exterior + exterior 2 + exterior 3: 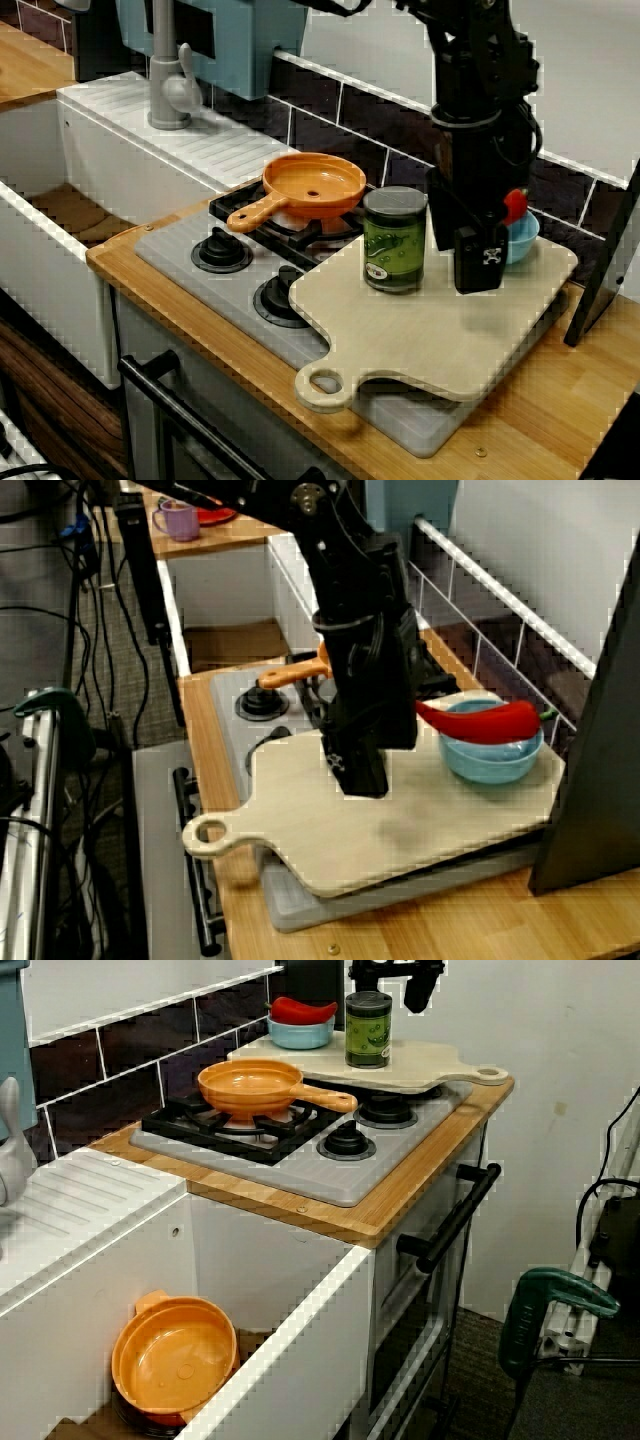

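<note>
Front view, can: tin can (394, 245) upright on wooden cutting board (450, 335), left part, nr the hob; grey lid, dark green wrap label.
Front view, writing: pale oval badge on label; letters too small to read.
Front view, gripper: gripper (478, 270) just right of can, apart from it, low over board; can't tell if the fingers are spread or closed.
Front view, behind: red chili (514, 205) in blue bowl (522, 243); orange pan (312, 185) on burner.
Side view, can: hidden behind arm; fingers close over board, gap unclear here too.
Sink-end view, can: on board at far end of desk (330, 1222), below gripper; no text legible.
Sink-end view, sink: orange pot (172, 1358) inside.
</note>
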`<state>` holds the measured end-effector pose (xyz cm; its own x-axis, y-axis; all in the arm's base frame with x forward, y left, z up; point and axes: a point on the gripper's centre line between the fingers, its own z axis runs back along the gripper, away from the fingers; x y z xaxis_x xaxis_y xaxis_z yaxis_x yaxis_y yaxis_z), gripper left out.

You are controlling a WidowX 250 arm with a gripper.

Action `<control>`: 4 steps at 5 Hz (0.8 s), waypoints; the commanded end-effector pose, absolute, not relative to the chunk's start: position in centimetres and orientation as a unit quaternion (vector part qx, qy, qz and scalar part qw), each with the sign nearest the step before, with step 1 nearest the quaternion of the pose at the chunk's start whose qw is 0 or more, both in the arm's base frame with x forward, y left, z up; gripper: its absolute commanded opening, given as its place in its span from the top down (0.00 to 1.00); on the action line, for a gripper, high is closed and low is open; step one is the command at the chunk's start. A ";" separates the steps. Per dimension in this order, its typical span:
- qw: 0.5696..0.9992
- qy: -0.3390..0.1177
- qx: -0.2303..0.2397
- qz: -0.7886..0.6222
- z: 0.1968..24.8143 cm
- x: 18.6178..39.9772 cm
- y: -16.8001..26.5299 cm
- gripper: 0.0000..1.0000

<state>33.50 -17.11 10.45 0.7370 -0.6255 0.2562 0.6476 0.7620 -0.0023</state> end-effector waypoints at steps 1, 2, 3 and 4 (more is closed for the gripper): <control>0.928 -0.122 -0.033 -0.351 11.1 33.3 -16.0 0.00; 0.930 -0.117 -0.035 -0.347 11.4 33.2 -15.5 0.00; 0.931 -0.106 -0.041 -0.347 11.4 33.1 -15.0 0.00; 0.923 -0.095 -0.065 -0.368 11.3 33.2 -15.0 0.00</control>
